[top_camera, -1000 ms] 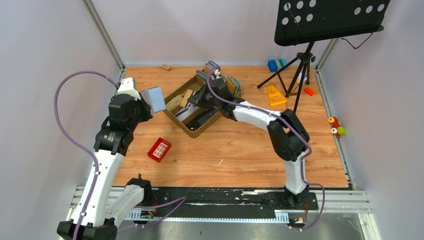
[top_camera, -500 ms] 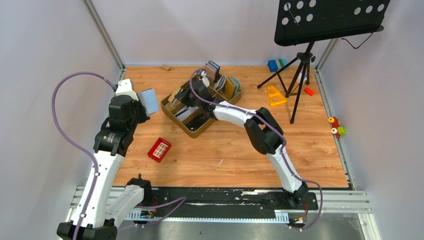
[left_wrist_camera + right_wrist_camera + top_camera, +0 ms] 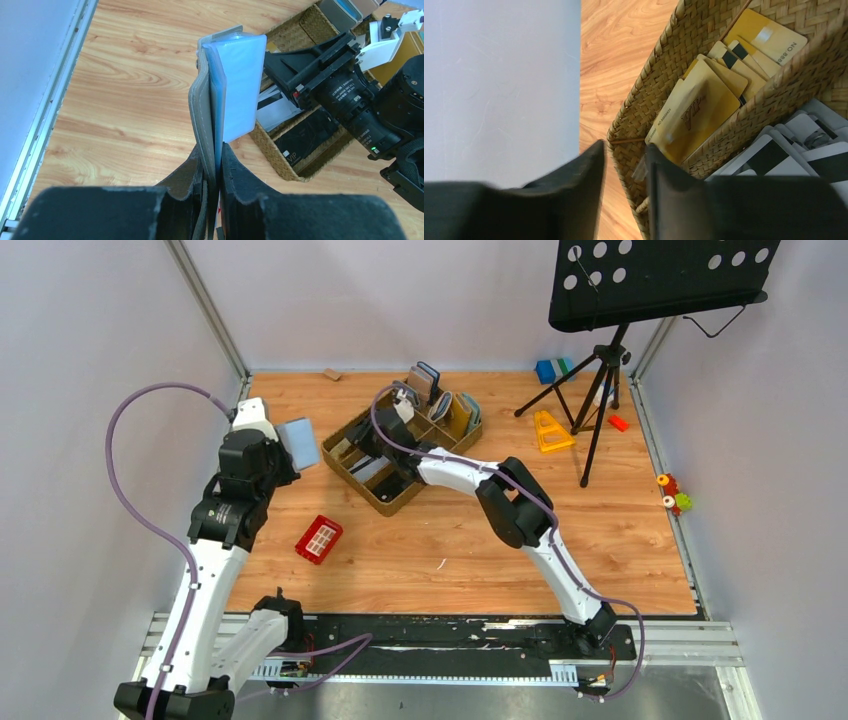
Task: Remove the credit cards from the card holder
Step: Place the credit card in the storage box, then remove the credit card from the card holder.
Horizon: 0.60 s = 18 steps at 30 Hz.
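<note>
Since a second ago the right arm has swung across the woven tray, from its right side over to the left-hand compartments. Its jaws were pressed together then and now there's a gap. So the right gripper sits spread a little, right over the tray's outer wall, with nothing pinched that I can see. Just inside that wall there's a heap of gold cards, and the next compartment over has white and black ones.

The left arm has barely budged, maybe a hair further from the tray. The left gripper is clamped on the card holder by its lower end. The holder stands up on edge out of the jaws, with the grey cover on the side away from the tray and the pale blue inner leaves facing it. It's in the air off the tray's left side, above the surface, not touching it.

A red box lies on the surface on the near side of the tray.
</note>
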Available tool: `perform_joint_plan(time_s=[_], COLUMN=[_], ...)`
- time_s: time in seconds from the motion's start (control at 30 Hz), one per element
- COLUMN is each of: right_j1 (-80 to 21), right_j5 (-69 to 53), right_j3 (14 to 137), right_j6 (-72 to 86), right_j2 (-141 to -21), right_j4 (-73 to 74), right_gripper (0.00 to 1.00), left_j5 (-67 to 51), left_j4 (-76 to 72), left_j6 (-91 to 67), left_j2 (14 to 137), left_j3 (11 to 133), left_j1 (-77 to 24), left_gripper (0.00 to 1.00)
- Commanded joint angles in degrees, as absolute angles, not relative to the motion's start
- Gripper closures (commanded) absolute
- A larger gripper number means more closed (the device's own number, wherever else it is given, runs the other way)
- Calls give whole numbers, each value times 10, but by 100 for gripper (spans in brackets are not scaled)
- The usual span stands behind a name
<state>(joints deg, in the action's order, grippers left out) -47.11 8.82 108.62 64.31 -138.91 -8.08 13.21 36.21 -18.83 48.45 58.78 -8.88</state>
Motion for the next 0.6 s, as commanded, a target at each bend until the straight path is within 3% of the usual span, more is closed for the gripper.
perform_joint_plan(time_s=[0.0, 0.2, 0.37, 0.57], right_j1=[-476, -474, -460, -408], right_j5=[110, 96, 66, 0], right_j3=[1103, 995, 861, 661], right_j6=[614, 511, 471, 433], right_j2=[-1380, -1274, -1157, -987], right_j4=[-116, -189, -235, -244], right_gripper=[53, 2, 0, 0], left_j5=[139, 130, 90, -38], left_j4=[333, 324, 305, 283], left_j6=[-176, -175, -169, -170], left_j2=[482, 473, 451, 460], left_j3=[586, 576, 569, 557], left_j1=[-86, -86, -86, -86], left_gripper=[100, 100, 100, 100])
